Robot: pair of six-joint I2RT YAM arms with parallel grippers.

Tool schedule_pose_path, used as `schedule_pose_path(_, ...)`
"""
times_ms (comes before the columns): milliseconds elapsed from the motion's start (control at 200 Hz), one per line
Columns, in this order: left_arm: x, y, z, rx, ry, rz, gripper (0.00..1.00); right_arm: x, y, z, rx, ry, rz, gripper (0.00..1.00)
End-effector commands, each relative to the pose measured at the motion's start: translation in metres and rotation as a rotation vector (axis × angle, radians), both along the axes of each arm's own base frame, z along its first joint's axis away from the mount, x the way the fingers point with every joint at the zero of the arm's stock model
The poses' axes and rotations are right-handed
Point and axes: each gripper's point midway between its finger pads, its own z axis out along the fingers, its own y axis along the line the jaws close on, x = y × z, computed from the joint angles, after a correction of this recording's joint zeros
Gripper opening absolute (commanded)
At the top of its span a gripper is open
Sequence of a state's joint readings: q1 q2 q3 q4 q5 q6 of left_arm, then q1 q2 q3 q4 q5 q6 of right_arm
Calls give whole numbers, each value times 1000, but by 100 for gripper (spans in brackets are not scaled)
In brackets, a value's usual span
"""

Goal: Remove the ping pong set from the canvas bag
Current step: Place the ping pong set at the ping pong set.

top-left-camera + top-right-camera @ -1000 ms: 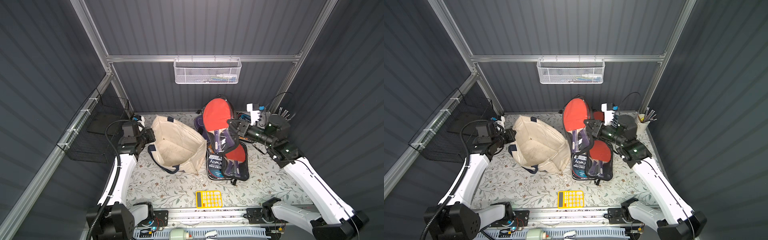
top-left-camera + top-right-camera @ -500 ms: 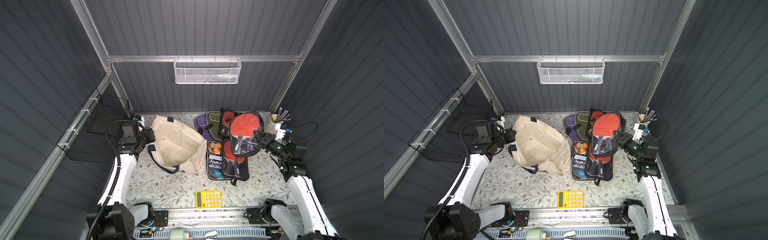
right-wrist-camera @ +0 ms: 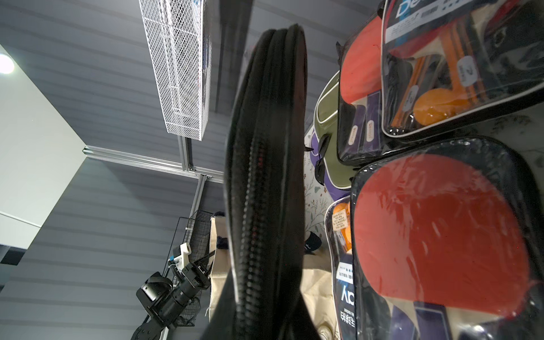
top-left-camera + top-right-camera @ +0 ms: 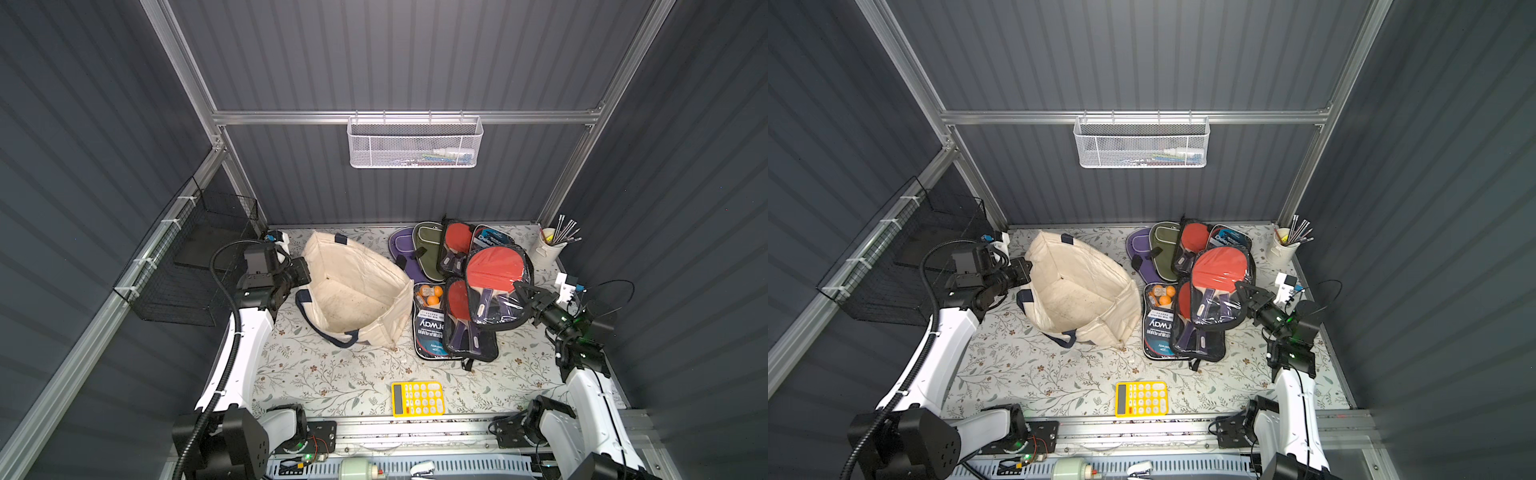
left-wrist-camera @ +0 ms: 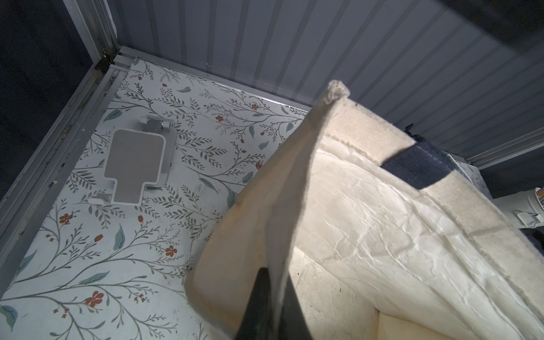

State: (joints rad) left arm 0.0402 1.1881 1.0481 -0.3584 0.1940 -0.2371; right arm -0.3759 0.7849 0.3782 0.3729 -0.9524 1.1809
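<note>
Left gripper [image 4: 302, 272] pinches the canvas bag [image 4: 357, 291] by its rim; beside the bag, right gripper [image 4: 523, 291] clamps the zipped edge of the ping pong set [image 4: 494, 272] over a black case [image 4: 430, 332] with a red paddle.

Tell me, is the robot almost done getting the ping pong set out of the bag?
Nearly. Done: the ping pong set is out of the canvas bag, whose inside shows only bare lining. In hand: the right pincer is shut on the set's zipper edge, above the other paddle cases, while the left pincer pinches the bag's rim. Left: lay the set down and let go.
</note>
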Motion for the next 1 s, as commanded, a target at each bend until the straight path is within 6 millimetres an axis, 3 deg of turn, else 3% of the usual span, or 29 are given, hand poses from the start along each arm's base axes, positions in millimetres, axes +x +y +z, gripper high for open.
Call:
schedule_pose_path(0,4,2,17,9,-40,2,0,-6,1,11,-31,-101,28,0)
schedule_pose_path(245,3,2,16,10,-39,3,0,-11,-13,-19,-19,-55,3,0)
schedule_pose_path(560,3,2,16,12,-39,2,0,-16,-16,-64,3,34,-12,0)
schedule_pose_path(885,3,3,15,14,-37,4,0,-12,-24,-85,-12,75,-38,0)
schedule_pose_path(995,3,2,14,15,-35,5,0,-12,-26,-92,-16,90,-44,10)
